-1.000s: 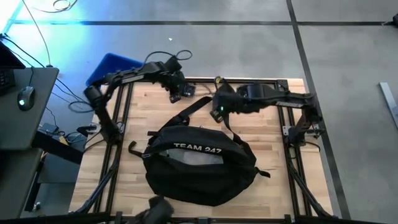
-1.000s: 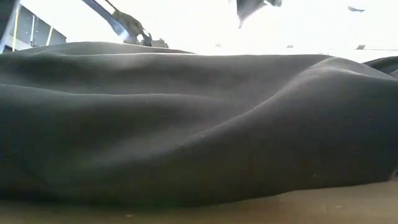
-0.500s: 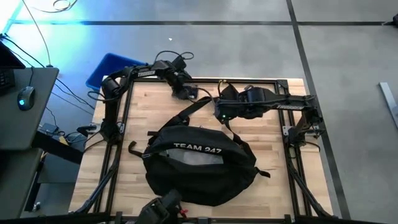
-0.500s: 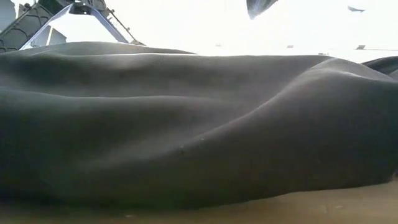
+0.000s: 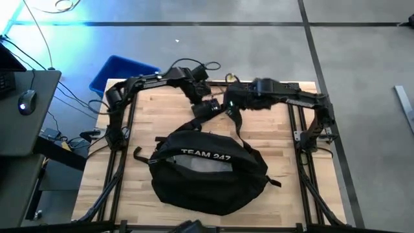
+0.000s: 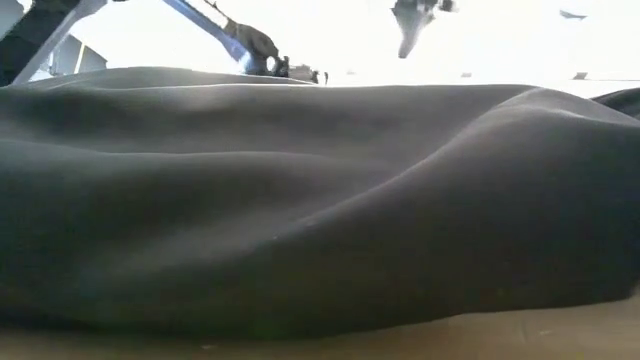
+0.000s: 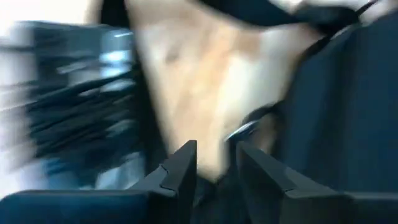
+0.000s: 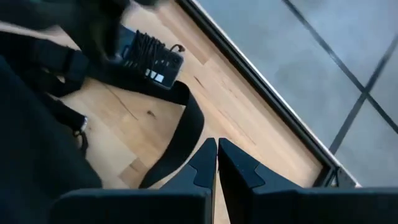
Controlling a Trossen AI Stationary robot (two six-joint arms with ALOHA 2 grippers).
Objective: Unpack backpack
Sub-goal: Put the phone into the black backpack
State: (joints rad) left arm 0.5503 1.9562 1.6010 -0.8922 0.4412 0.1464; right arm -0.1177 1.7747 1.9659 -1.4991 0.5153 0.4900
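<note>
The backpack (image 5: 208,170) lies on the wooden counter (image 5: 150,120), nearer its front edge. Behind it the left gripper (image 5: 206,108), jaws narrowly parted and empty, hovers by a strap (image 5: 208,111). The right gripper (image 5: 230,97) beside it has jaws pressed together, holding nothing.

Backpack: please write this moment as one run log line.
backpack: flat on table, closed | left end effector: over strap, nothing held | right end effector: shut, empty

Wood-slat table (image 5: 162,116), black frame; black backpack (image 5: 207,171) flat on it, straps apparently trailing toward far edge.
</note>
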